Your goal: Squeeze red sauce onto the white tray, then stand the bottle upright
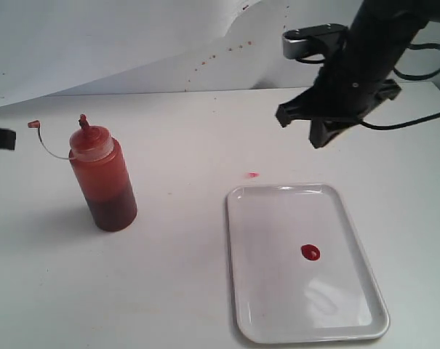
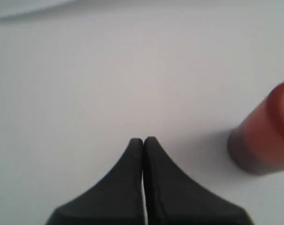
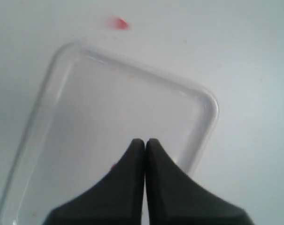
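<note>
**Desk lead:** Where is the bottle?

**Operator:** I see the bottle [image 1: 103, 182] standing upright on the desk [image 1: 183, 283], on the left of the exterior view and well apart from the white tray [image 1: 270, 298]. Its tiny cap [image 1: 34, 124] dangles on the tether out to the left, off the nozzle.

**Desk lead:** And the sauce?

**Operator:** A small round blob of red sauce [image 1: 310, 252] sits near the middle of the tray floor (glossy, deep red). More of it fills the lower part of the bottle.

**Desk lead:** Claws?

**Operator:** My left claw [image 2: 142, 140] is clenched, tips pressed together on nothing, over bare desk near the bottle's base but apart from it. My right claw [image 3: 145, 141] is clenched and empty too, held up off the desk and looking down on the tray.

**Desk lead:** Anything else?

**Operator:** A faint pink smudge [image 1: 252, 175] lies on the desk just beyond the tray's far rim.
</note>
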